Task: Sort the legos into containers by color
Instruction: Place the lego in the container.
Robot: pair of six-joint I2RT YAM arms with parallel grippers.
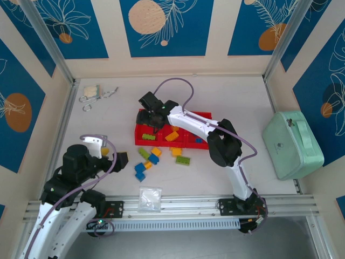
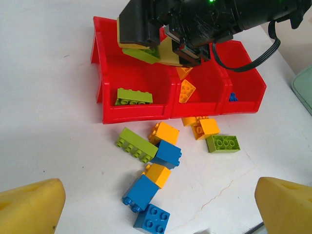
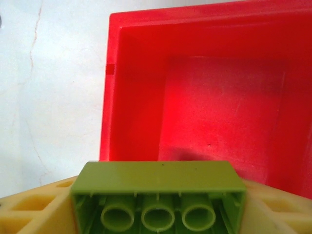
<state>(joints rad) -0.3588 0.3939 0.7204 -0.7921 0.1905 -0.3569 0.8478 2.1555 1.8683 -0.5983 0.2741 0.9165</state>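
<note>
Lime, orange, blue legos [image 2: 167, 153]; red tray [image 2: 136, 115]

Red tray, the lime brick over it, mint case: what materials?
Red tray: moulded plastic, glossy, sheen on its walls. Lime brick: hard plastic, satin, moulded tubes underneath. Mint-green case: matte, maybe plastic or fabric shell; unclear.

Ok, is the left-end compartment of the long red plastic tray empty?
Not empty: one lime green studded brick lies inside that compartment.

Mint-green case [image 1: 294, 143] set at three o'clock, clear bag [image 1: 150, 198] laid at six, metal clips [image 1: 97, 96] seen at ten.
</note>
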